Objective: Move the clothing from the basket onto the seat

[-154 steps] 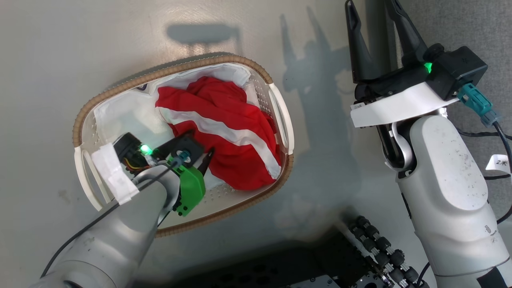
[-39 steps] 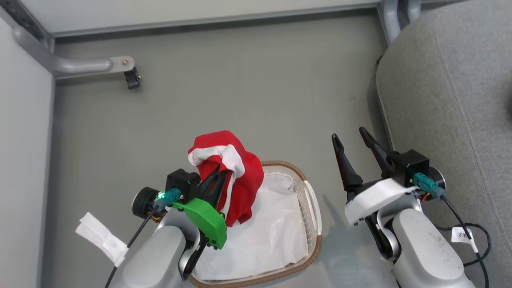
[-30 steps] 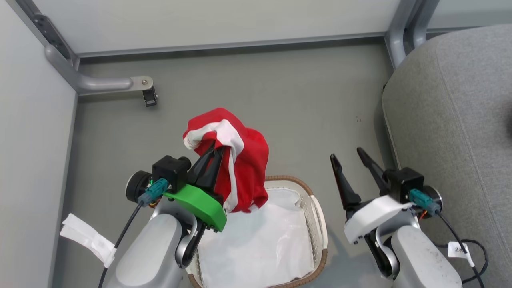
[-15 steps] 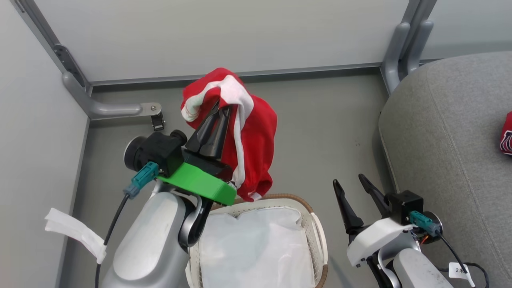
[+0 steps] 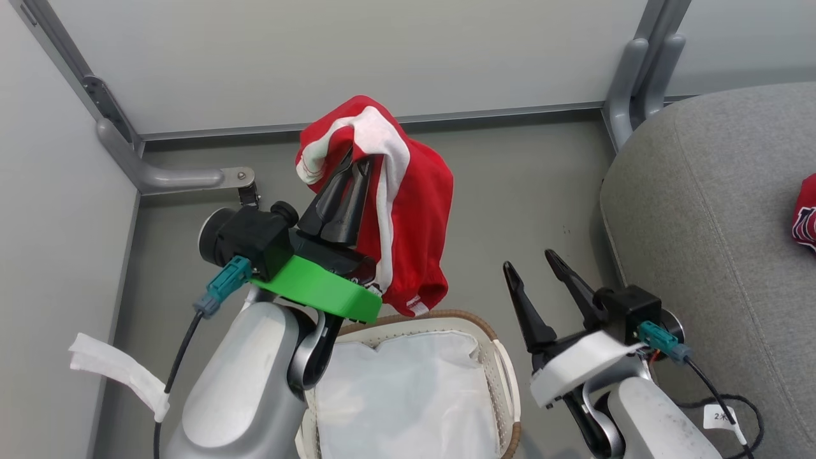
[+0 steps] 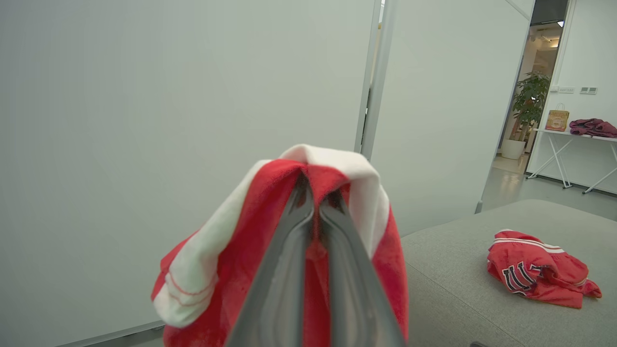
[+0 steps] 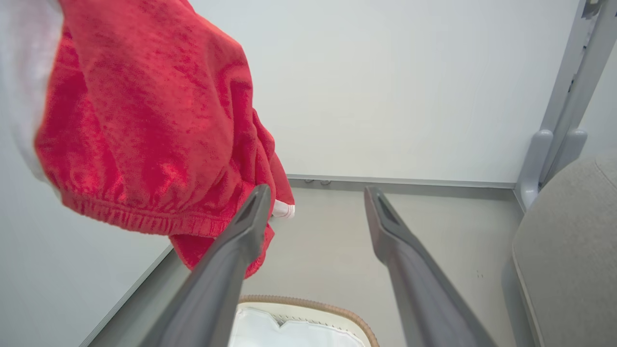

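Above the basket [image 5: 503, 373], the left tool [image 5: 358, 159] is clamped on a fold of a red garment [image 5: 417, 210] hanging clear of the rim; the right tool [image 5: 528, 259] stands spread and empty nearby. A second red garment [image 6: 535, 272] lies on the seat [image 5: 714, 255]. Pinched by one fold, the cloth could slip loose or catch the right tool on the swing across. What shows of the basket holds just its white liner [image 5: 408, 395].

An office: pale partition panels [image 6: 168, 96], white table [image 6: 569, 137], potted plant [image 6: 528, 103].
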Motion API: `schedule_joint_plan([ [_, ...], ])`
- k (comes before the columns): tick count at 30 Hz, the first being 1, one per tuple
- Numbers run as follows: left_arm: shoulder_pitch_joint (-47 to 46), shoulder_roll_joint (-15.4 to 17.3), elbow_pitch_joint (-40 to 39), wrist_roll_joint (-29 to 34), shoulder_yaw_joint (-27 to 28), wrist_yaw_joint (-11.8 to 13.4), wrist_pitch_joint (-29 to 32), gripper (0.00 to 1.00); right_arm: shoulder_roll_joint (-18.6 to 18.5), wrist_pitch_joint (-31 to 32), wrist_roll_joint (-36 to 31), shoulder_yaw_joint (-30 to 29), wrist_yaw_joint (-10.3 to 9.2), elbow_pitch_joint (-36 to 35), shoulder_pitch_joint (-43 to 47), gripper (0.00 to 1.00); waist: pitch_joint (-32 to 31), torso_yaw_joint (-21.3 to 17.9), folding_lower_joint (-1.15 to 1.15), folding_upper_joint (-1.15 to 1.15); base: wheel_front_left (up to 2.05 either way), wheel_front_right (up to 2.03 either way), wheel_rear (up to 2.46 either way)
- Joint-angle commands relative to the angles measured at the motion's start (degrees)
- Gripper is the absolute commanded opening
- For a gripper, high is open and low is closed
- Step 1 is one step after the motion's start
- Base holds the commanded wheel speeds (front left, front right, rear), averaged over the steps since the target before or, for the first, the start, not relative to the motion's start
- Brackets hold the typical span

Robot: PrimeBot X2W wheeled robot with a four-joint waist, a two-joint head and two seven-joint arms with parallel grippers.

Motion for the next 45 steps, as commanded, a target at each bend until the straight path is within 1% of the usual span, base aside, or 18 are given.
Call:
schedule_joint_plan([
  [1,0.34,-0.01,-0.35,0.75,0.02,-0.01,-0.04,0.00,-0.25,-0.09,-0.21,1.17,-0.07,-1.42,-1.75,1.00,0.14,0.06,0.00,0.00,0.00,0.00,0.00],
  [5,0.53,-0.09,-0.66,0.08,-0.51,-0.01,-0.04,0.00,-0.26,-0.09,-0.82,6.09,-0.08,-4.54,-6.32,1.00,0.63,0.12,0.00,0.00,0.00,0.00,0.00],
  [10,0.58,-0.12,-0.70,-0.55,-1.61,-0.01,-0.04,0.00,-0.22,-0.09,-1.75,11.74,-0.08,-4.26,-13.91,1.00,1.14,0.64,0.00,0.00,0.00,0.00,0.00],
  [17,0.38,-0.16,-0.95,-1.21,-3.46,-0.01,-0.04,0.00,-0.67,-0.09,-0.27,16.13,-0.08,-0.18,-20.62,1.00,1.27,1.99,0.00,0.00,0.00,0.00,0.00],
  [22,0.52,-0.16,-1.46,-1.85,-4.30,-0.01,-0.04,0.00,-1.08,-0.08,1.15,19.08,-0.08,5.15,-22.60,1.00,1.27,2.84,0.00,0.00,0.00,0.00,0.00],
  [27,0.69,-0.17,-2.39,-3.04,-6.10,-0.01,-0.04,0.00,-0.90,-0.09,2.04,19.87,-0.08,8.91,-23.83,1.00,1.40,3.44,0.00,0.00,0.00,0.00,0.00],
  [35,0.17,-0.17,-3.55,-4.02,-8.85,-0.01,-0.04,0.00,-0.48,-0.09,1.60,20.88,-0.08,13.57,-25.13,1.00,1.85,4.40,0.00,0.00,0.00,0.00,0.00],
  [44,-0.37,-0.18,-3.78,-4.42,-9.91,-0.01,-0.04,0.00,-0.22,-0.09,1.80,20.99,-0.08,15.64,-24.48,1.00,2.12,5.51,0.00,0.00,0.00,0.00,0.00],
  [45,-0.34,-0.18,-3.68,-4.44,-9.82,-0.01,-0.04,0.00,-0.25,-0.09,1.73,20.99,-0.08,15.71,-24.40,0.96,2.16,5.55,0.00,0.00,0.00,0.00,0.00],
])
